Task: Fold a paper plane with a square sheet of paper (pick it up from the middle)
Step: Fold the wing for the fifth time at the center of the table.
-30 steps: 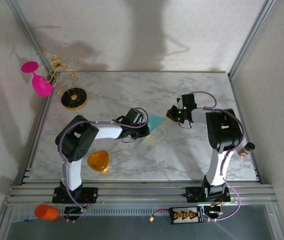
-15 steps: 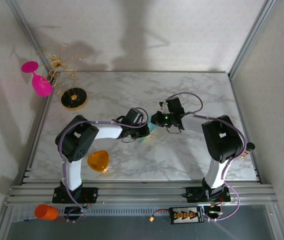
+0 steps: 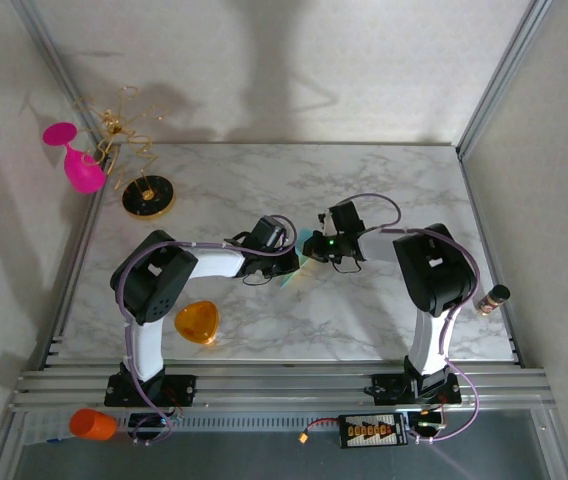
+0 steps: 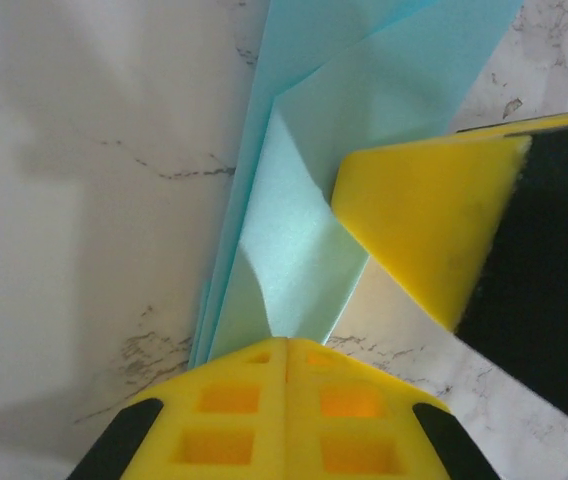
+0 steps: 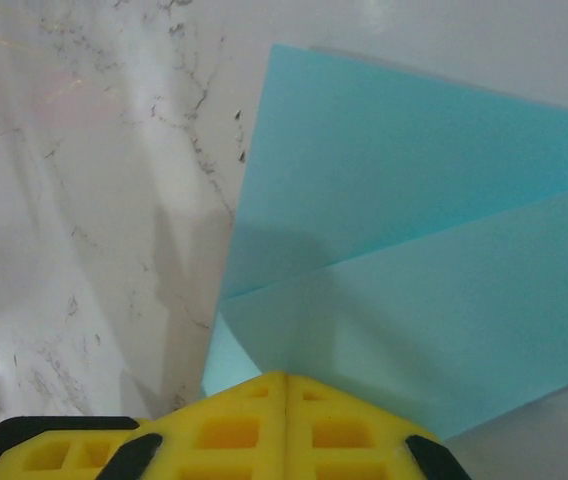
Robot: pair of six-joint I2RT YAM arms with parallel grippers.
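The square sheet of paper (image 3: 286, 281), light teal, lies on the marble table folded into layered flaps with diagonal creases. In the top view both grippers meet over it and hide most of it. My left gripper (image 3: 292, 264) is shut, its yellow tips (image 4: 286, 345) resting against the near end of a pale flap of the paper (image 4: 294, 230). My right gripper (image 3: 310, 249) is also shut. Its tips (image 5: 286, 378) sit at the edge of the folded paper (image 5: 414, 250). One of its yellow fingers (image 4: 424, 220) shows in the left wrist view, lying on the paper's right side.
An orange rounded-triangle piece (image 3: 197, 321) lies near the left arm's base. A pink glass (image 3: 77, 160) and a gold wire stand on a black disc (image 3: 147, 196) sit at the back left. A small bottle (image 3: 492, 298) stands at the right edge.
My right gripper has swung left across the table until it meets the left gripper over the paper, which is now mostly covered. The left arm has stayed put.
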